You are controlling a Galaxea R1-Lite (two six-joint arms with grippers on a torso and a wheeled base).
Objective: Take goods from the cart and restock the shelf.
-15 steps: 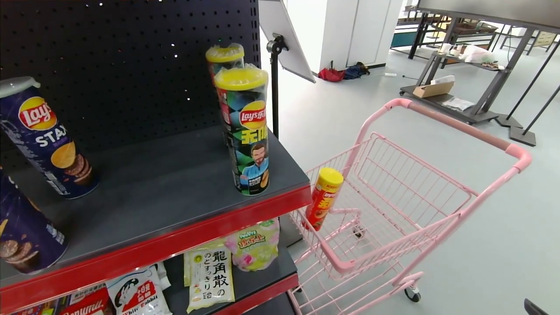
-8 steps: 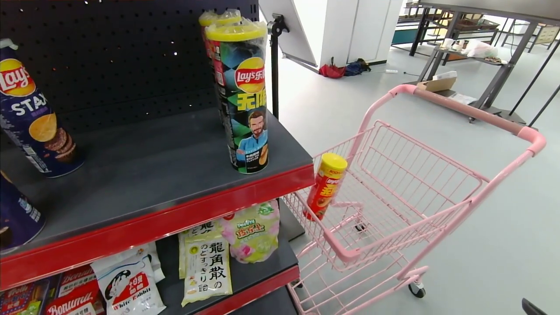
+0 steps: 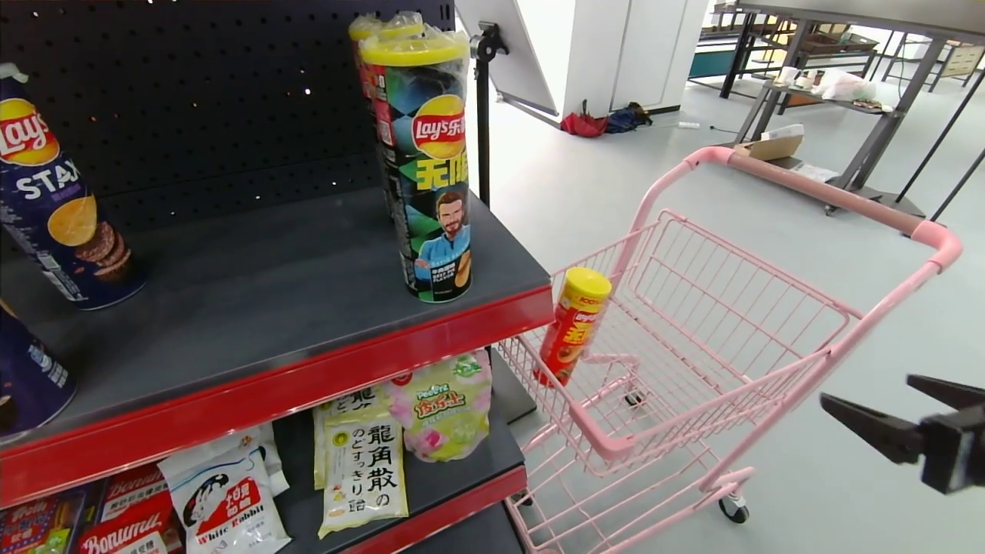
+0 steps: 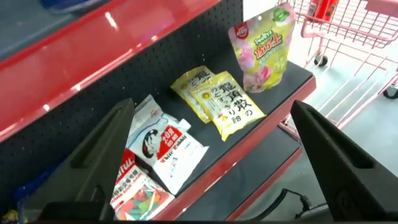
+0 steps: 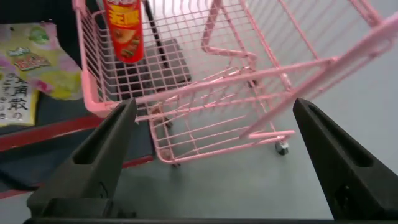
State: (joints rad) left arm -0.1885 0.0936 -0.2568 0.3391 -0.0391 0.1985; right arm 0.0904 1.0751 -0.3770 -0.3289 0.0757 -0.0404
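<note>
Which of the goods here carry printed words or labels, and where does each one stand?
Yellow-lidded can, upper shelf: large logo and characters down its front.
Dark blue can, upper shelf: logo and large word.
Red can, in the pink cart: characters, partly blurred.
Yellow sachet, lower shelf: large black characters.
Green pouch, white bag: coloured lettering; finer print too small.
</note>
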